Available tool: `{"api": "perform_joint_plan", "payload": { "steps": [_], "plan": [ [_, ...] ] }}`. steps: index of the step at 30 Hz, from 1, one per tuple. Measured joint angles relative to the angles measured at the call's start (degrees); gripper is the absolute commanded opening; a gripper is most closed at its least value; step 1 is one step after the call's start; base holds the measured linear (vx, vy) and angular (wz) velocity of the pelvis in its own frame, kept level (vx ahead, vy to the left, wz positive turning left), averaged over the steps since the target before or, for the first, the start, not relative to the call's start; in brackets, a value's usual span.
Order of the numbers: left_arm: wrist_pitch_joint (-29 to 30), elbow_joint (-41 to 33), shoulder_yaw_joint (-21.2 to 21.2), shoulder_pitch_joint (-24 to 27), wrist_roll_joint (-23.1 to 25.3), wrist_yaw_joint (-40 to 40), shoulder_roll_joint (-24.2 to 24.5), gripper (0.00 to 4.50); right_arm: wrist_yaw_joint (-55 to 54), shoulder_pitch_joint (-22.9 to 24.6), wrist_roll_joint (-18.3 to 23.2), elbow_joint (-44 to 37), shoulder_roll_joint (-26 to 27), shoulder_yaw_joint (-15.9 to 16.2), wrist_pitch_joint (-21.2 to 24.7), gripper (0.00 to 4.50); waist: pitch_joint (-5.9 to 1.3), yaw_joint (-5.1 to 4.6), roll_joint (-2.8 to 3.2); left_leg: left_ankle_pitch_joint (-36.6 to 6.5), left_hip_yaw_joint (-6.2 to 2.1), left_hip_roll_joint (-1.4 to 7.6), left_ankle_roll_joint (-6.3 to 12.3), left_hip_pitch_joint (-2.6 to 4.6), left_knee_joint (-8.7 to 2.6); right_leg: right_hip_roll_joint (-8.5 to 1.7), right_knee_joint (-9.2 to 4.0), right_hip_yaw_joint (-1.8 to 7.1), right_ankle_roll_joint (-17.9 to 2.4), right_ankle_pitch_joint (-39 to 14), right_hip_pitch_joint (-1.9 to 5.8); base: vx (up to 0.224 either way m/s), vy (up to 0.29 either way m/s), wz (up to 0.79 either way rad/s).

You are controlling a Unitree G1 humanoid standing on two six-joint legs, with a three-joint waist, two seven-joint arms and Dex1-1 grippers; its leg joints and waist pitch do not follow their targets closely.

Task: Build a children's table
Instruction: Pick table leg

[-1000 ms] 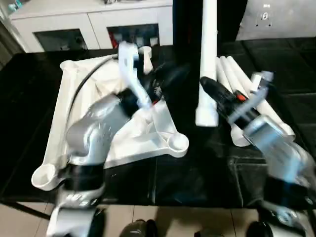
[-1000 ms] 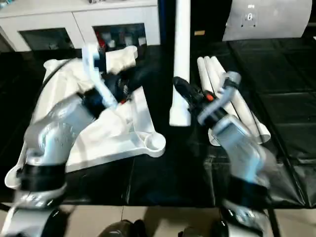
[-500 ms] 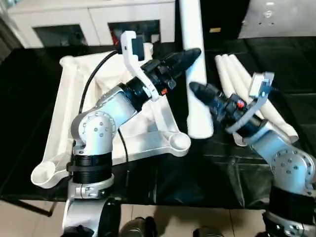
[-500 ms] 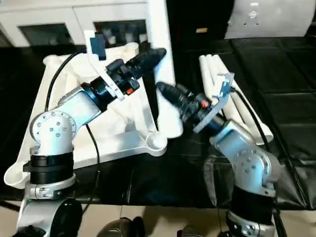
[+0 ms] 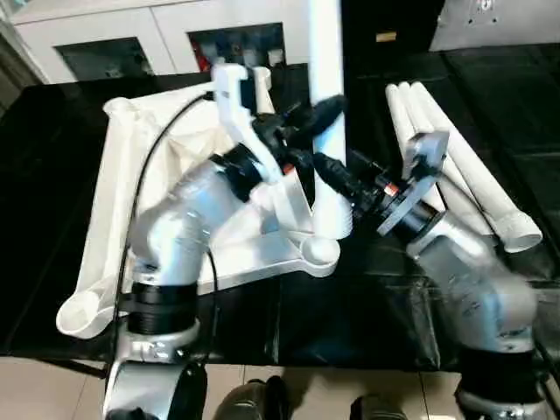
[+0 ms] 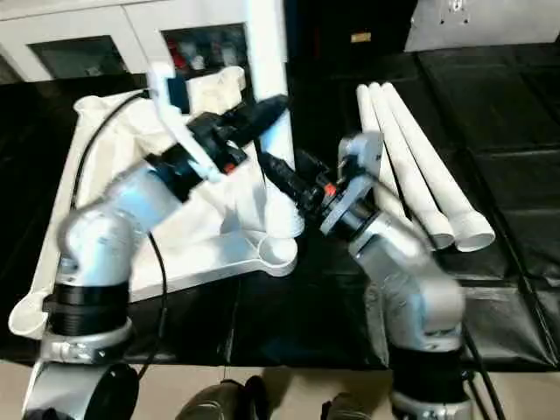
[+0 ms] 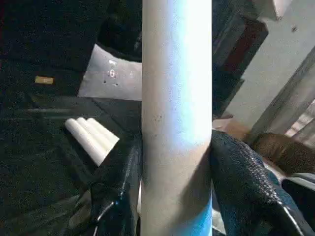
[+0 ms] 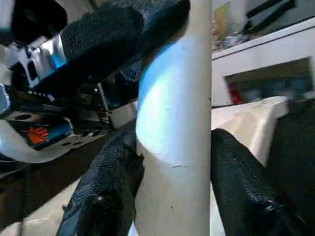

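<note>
The children's table top (image 5: 114,201) lies upside down on the left of the black work table. One white leg (image 5: 325,52) stands upright, its lower end just above the near right corner socket (image 5: 320,253); whether they touch I cannot tell. My left gripper (image 5: 325,109) is shut on the leg from the left, and in the left wrist view its fingers (image 7: 241,182) press both sides of the tube. A little lower, my right gripper (image 5: 327,164) is shut on the same leg from the right, fingers (image 8: 103,187) on either side.
Three more white legs (image 5: 455,171) lie side by side on the black work table (image 5: 44,149) to the right. White cabinets (image 5: 114,35) stand behind the table. The table's near edge (image 5: 350,363) runs just in front of my arms.
The upright leg has moved left, from over the black cover to above the top's near right corner socket. Both grippers came with it, and the left one has closed slightly.
</note>
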Motion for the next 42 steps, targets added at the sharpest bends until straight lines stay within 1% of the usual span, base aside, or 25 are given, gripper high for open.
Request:
{"api": "perform_joint_plan", "payload": {
  "steps": [3, 5, 8, 11, 15, 17, 18, 19, 20, 21, 24, 25, 28, 29, 30, 32, 33, 35, 37, 38, 39, 41, 42],
  "plan": [
    [-1.52, -1.3, -0.51, 0.71, 1.34, 0.61, 0.16, 1.78, -1.21, 0.01, -3.46, 0.24, -0.13, 1.83, -3.98, 1.83, -0.01, -0.17, 0.0, -0.06, 0.0, 0.0, 0.1, -0.03, 0.2, -0.02, 0.11, 0.01, 0.0, 0.0, -0.02, 0.0, 0.0, 0.0],
    [-2.02, -2.1, -1.32, 1.1, 2.24, 0.6, 0.75, 1.78, -1.35, 0.03, -4.58, 0.58, -0.33, 2.55, -5.28, 1.83, -0.01, -0.1, -0.01, -0.01, 0.0, 0.0, 0.17, -0.02, 0.28, -0.04, 0.23, 0.01, 0.0, 0.0, -0.01, 0.0, 0.0, 0.0],
    [-3.25, -3.99, -2.58, 3.26, 4.08, 0.32, 1.84, 1.78, -1.26, 0.09, -6.13, 1.61, -0.91, 4.16, -6.59, 1.83, 0.01, -0.11, -0.12, 0.02, 0.02, 0.0, 0.22, 0.03, 0.52, -0.07, 0.53, 0.04, 0.0, 0.0, 0.01, 0.0, 0.0, 0.0],
    [-3.22, -4.15, -2.39, 4.24, 4.36, 0.91, 1.72, 1.78, -1.19, 0.08, -6.7, 2.71, -1.05, 4.51, -7.27, 1.83, 0.04, 0.01, -0.29, 0.1, 0.05, 0.0, 0.32, 0.06, 0.71, -0.12, 0.76, 0.04, -0.01, 0.05, 0.05, 0.0, 0.0, 0.0],
    [-3.3, -4.34, -1.89, 5.14, 4.31, 2.11, 1.28, 1.78, -0.74, -0.02, -7.1, 3.68, -1.64, 4.85, -7.85, 1.83, 0.04, -0.02, -0.85, 0.14, 0.15, 0.0, 0.32, 0.05, 0.78, -0.15, 0.75, 0.09, 0.0, 0.33, 0.06, 0.0, 0.0, 0.0],
    [-3.32, -4.04, -1.55, 5.0, 4.29, 2.38, 1.25, 1.78, -0.57, -0.61, -6.85, 4.52, -1.7, 4.89, -7.84, 1.83, 0.04, -0.1, -0.9, 0.19, 0.25, 0.0, 0.4, 0.06, 0.83, -0.18, 0.74, 0.17, -0.07, 0.45, 0.06, 0.0, 0.0, 0.0],
    [-3.32, -3.71, -1.42, 4.75, 4.3, 2.42, 1.25, 1.78, -0.57, -0.81, -6.79, 4.76, -1.78, 4.86, -7.8, 2.17, 0.06, -0.08, -0.97, 0.21, 0.3, 0.0, 0.43, 0.06, 0.86, -0.21, 0.75, 0.18, -0.07, 0.51, 0.06, 0.0, 0.0, 0.0],
    [-3.32, -3.2, -1.3, 4.38, 4.33, 2.45, 1.28, 1.78, -0.58, -1.1, -6.69, 5.06, -1.95, 4.82, -7.73, 2.38, 0.09, -0.07, -1.07, 0.24, 0.33, 0.0, 0.48, 0.06, 0.87, -0.23, 0.75, 0.18, -0.06, 0.55, 0.06, 0.0, 0.0, 0.0],
    [-3.32, -2.84, -1.19, 3.86, 4.41, 2.86, 1.3, 1.78, -0.65, -1.54, -6.69, 5.15, -2.11, 4.8, -7.7, 2.38, 0.16, -0.03, -1.17, 0.28, 0.38, 0.0, 0.53, 0.05, 0.89, -0.27, 0.74, 0.17, -0.04, 0.62, 0.06, 0.0, 0.0, 0.0],
    [-3.32, -2.38, -1.13, 3.45, 4.5, 3.4, 1.36, 1.78, -0.63, -2.0, -6.85, 5.22, -2.25, 4.84, -7.7, 2.53, 0.19, -0.03, -1.22, 0.29, 0.41, 0.0, 0.55, 0.04, 0.93, -0.29, 0.74, 0.19, -0.03, 0.66, 0.06, 0.0, 0.0, 0.0],
    [-3.31, 0.05, -0.5, 3.09, 5.19, 4.03, 2.6, 1.78, 0.03, -3.78, -6.41, 5.11, -2.66, 4.84, -7.62, 2.65, 0.19, -0.15, -1.23, 0.32, 0.48, -0.02, 0.62, 0.04, 1.0, -0.31, 0.74, 0.25, -0.05, 0.72, 0.08, 0.0, 0.0, 0.0],
    [-3.29, 0.77, -0.08, 3.06, 5.21, 3.97, 2.93, 1.78, 0.37, -4.08, -6.07, 5.1, -2.87, 4.69, -7.24, 2.93, 0.19, -0.14, -1.24, 0.33, 0.49, -0.02, 0.62, 0.04, 1.01, -0.32, 0.73, 0.25, -0.06, 0.74, 0.08, 0.0, 0.0, 0.0],
    [-3.28, 2.76, 0.75, 2.49, 5.21, 3.41, 4.37, 1.78, 0.99, -4.25, -3.44, 5.06, -3.38, 3.21, -5.44, 3.01, 0.18, 0.08, -1.23, 0.37, 0.5, -0.02, 0.69, 0.01, 1.02, -0.34, 0.73, 0.2, -0.05, 0.76, 0.08, 0.0, 0.0, 0.0],
    [-3.27, 3.76, 1.17, 1.79, 5.21, 3.19, 5.09, 1.78, 1.36, -4.25, -1.98, 4.96, -3.7, 2.46, -4.67, 3.27, 0.18, 0.17, -1.23, 0.38, 0.5, -0.02, 0.71, -0.02, 1.02, -0.35, 0.74, 0.18, -0.05, 0.77, 0.07, 0.0, 0.0, 0.0],
    [-3.24, 4.4, 1.49, 1.22, 5.2, 2.92, 5.47, 1.78, 1.58, -4.27, -1.09, 4.85, -3.97, 1.82, -3.97, 3.27, 0.18, 0.19, -1.22, 0.39, 0.5, -0.02, 0.73, -0.02, 1.02, -0.36, 0.74, 0.17, -0.05, 0.77, 0.07, 0.0, 0.0, 0.0],
    [-3.2, 5.21, 2.04, 0.27, 4.81, 2.01, 5.76, 1.78, 1.69, -4.36, 0.69, 4.52, -4.6, 0.24, -2.66, 3.49, 0.18, 0.17, -1.22, 0.4, 0.51, -0.06, 0.77, -0.03, 1.02, -0.41, 0.74, 0.16, -0.06, 0.77, 0.07, 0.0, 0.0, 0.0],
    [-3.14, 5.63, 2.17, -0.11, 4.62, 1.42, 5.82, 1.78, 1.69, -4.49, 1.47, 4.42, -4.84, -0.38, -1.98, 3.49, 0.18, 0.15, -1.22, 0.41, 0.53, -0.06, 0.78, -0.02, 1.02, -0.41, 0.74, 0.17, -0.07, 0.78, 0.08, 0.0, 0.0, 0.0],
    [-2.72, 6.43, 2.27, -0.82, 3.4, 0.15, 6.03, 1.78, 1.67, -4.74, 3.18, 3.88, -5.66, -1.75, 0.63, 3.73, 0.18, 0.13, -1.22, 0.45, 0.53, -0.08, 0.85, -0.02, 1.02, -0.45, 0.76, 0.15, -0.07, 0.78, 0.07, 0.0, 0.0, 0.0],
    [-1.35, 7.35, 2.94, -1.75, 0.59, -2.19, 6.11, 1.78, 2.16, -4.92, 5.81, 3.09, -7.65, -2.72, 4.44, 3.82, 0.17, 0.17, -1.21, 0.46, 0.55, -0.09, 0.87, -0.01, 1.03, -0.48, 0.8, 0.13, -0.08, 0.8, 0.07, 0.0, 0.0, 0.0],
    [0.02, 8.03, 3.67, -2.55, -1.92, -4.03, 6.23, 1.78, 3.36, -5.34, 7.45, 2.96, -9.83, -2.85, 7.26, 3.95, 0.17, 0.2, -1.21, 0.58, 0.56, -0.1, 1.05, -0.01, 1.03, -0.51, 0.8, 0.1, -0.09, 0.82, 0.09, 0.0, 0.0, 0.0],
    [0.65, 8.07, 4.13, -3.03, -3.12, -5.08, 6.27, 1.78, 4.03, -5.48, 8.17, 2.83, -10.82, -3.26, 8.46, 4.09, 0.17, 0.21, -1.21, 0.61, 0.57, -0.1, 1.09, -0.01, 1.03, -0.51, 0.8, 0.09, -0.11, 0.83, 0.1, 0.0, 0.0, 0.0],
    [1.97, 8.1, 5.17, -3.84, -5.56, -6.89, 6.46, 1.78, 5.38, -5.66, 9.72, 2.73, -11.87, -3.79, 10.71, 4.09, 0.16, 0.18, -1.19, 0.6, 0.59, -0.12, 1.09, 0.04, 1.04, -0.54, 0.8, 0.09, -0.12, 0.84, 0.14, 0.0, 0.0, 0.0],
    [3.57, 8.11, 5.77, -4.2, -8.1, -8.75, 6.56, 1.78, 6.63, -5.66, 11.24, 2.75, -12.77, -3.74, 12.5, 4.09, 0.16, 0.18, -1.2, 0.6, 0.61, -0.13, 1.09, 0.04, 1.04, -0.57, 0.8, 0.09, -0.13, 0.85, 0.14, 0.0, 0.0, 0.0]
  ]
}}
